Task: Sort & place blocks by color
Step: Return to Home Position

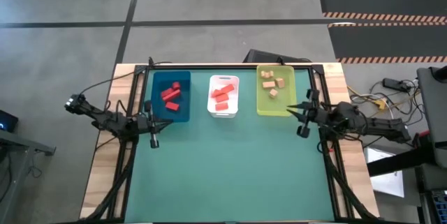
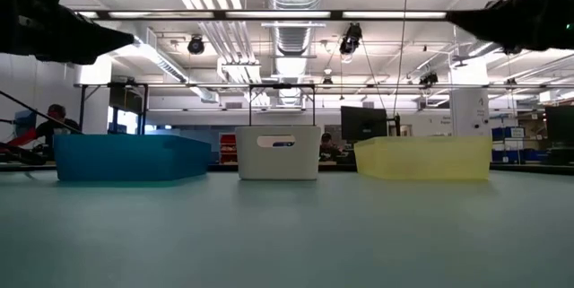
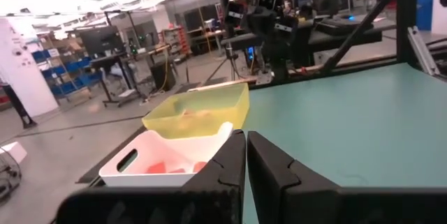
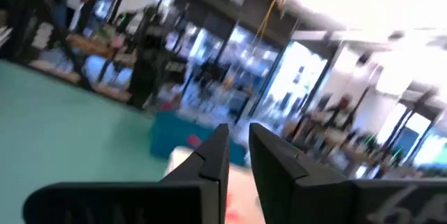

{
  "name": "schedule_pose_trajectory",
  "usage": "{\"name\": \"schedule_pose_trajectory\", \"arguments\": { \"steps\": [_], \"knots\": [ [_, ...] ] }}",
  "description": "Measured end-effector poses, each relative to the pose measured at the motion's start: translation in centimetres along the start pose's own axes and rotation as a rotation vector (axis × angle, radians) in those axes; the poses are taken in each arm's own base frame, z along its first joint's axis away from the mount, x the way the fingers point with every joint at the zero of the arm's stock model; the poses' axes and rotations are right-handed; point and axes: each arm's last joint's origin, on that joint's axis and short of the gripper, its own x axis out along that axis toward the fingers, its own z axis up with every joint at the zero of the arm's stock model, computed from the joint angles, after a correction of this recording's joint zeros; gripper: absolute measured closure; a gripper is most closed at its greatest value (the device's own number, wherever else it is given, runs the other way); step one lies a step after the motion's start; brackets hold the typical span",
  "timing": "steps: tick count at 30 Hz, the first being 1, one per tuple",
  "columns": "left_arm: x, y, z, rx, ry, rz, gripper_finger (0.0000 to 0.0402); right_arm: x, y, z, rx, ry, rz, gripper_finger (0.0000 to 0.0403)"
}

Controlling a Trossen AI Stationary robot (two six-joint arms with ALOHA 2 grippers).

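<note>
Red blocks lie in the blue tray, and more red blocks lie in the white tray. Tan blocks lie in the yellow-green tray. The three trays stand in a row at the table's far side. My left gripper hovers shut and empty near the blue tray's near edge; in its wrist view the fingers stand close together. My right gripper hovers shut and empty by the yellow-green tray's near right corner; it also shows in its wrist view.
The green table top stretches bare from the trays to the near edge. The trays show in the low view as blue, white and yellow-green. Cables and gear lie off the table's right side.
</note>
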Motion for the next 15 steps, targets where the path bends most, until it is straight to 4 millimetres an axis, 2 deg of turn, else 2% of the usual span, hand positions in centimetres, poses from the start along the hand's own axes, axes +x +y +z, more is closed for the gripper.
{"name": "schedule_pose_trajectory", "arguments": {
  "steps": [15],
  "knots": [
    [0.09, -0.08, -0.09, 0.01, 0.013, 0.002, 0.0402, 0.15, 0.0, -0.21, -0.045, 0.037, -0.02, 0.0365]
  ]
}}
